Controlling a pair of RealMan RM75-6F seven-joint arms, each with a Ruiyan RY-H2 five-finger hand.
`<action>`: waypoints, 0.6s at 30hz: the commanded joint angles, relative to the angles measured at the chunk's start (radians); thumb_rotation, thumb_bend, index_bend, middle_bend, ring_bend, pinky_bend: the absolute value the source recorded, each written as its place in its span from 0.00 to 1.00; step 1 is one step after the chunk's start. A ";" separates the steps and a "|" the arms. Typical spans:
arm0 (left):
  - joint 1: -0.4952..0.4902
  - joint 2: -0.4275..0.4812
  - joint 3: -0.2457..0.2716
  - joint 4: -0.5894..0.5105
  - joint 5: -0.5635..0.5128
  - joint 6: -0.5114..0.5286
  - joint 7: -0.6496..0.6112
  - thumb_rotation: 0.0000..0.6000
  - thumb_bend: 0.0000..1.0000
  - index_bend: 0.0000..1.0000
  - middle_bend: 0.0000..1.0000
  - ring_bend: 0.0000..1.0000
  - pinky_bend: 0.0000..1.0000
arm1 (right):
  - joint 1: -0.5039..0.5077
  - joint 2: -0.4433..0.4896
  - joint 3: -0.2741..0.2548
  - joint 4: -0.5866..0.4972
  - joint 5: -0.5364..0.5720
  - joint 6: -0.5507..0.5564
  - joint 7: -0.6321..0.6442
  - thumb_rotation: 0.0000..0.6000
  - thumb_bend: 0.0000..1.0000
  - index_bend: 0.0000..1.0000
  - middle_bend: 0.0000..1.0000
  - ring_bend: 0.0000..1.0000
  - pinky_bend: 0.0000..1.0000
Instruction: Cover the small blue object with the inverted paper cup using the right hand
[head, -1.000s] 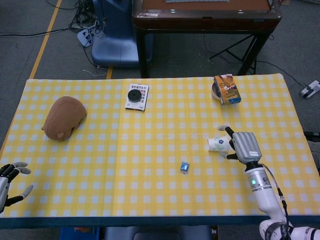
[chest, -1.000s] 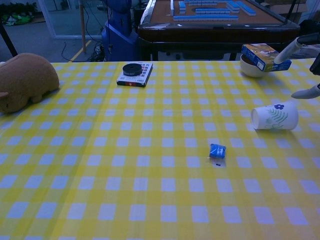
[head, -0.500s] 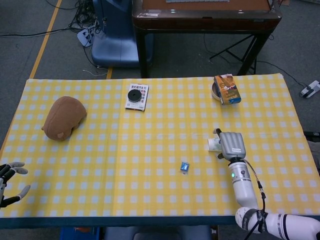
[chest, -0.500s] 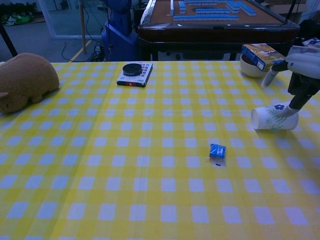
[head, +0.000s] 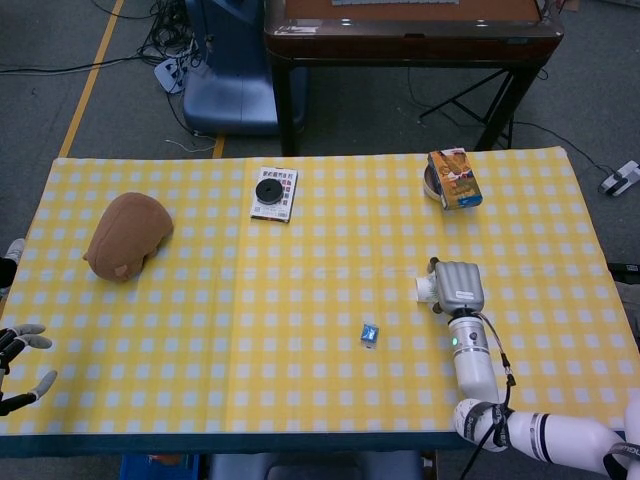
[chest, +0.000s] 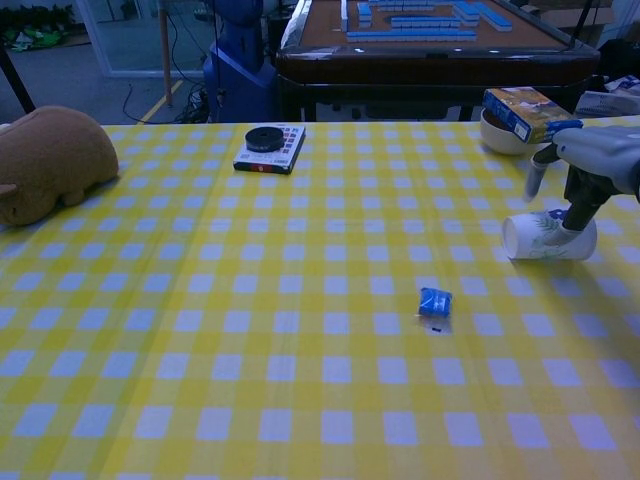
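The small blue object (head: 370, 333) (chest: 435, 301) lies on the checked tablecloth, right of centre. To its right the white paper cup (head: 425, 288) (chest: 545, 238) lies on its side, mouth toward the right. My right hand (head: 457, 288) (chest: 590, 165) is over the cup's open end, hiding most of it in the head view. One dark finger (chest: 577, 208) touches the cup's top, and another finger (chest: 535, 172) sticks out free above it. The cup rests on the table. My left hand (head: 15, 365) hangs off the table's front left corner, fingers apart and holding nothing.
A brown plush toy (head: 128, 233) (chest: 50, 165) lies at the left. A booklet with a black disc (head: 274, 192) (chest: 270, 147) sits at the back centre. A bowl with a box on it (head: 453, 180) (chest: 520, 115) stands at the back right, behind the cup.
My right hand has come in from the right and settled over the cup, one finger now touching it. The cup and the blue object have not moved. The left hand shifted slightly.
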 joint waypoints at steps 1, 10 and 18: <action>-0.001 0.001 0.000 0.000 0.000 -0.001 -0.001 1.00 0.26 0.51 0.32 0.29 0.59 | 0.008 -0.008 0.000 0.013 0.011 -0.005 -0.001 1.00 0.00 0.36 1.00 0.99 1.00; 0.000 0.002 -0.001 -0.001 -0.001 -0.001 -0.003 1.00 0.26 0.51 0.32 0.29 0.59 | 0.035 -0.044 0.001 0.073 0.045 -0.017 -0.012 1.00 0.00 0.36 1.00 0.99 1.00; 0.001 0.005 -0.002 0.000 -0.005 0.000 -0.013 1.00 0.26 0.51 0.32 0.29 0.59 | 0.052 -0.075 -0.003 0.111 0.048 -0.026 -0.012 1.00 0.00 0.36 1.00 0.99 1.00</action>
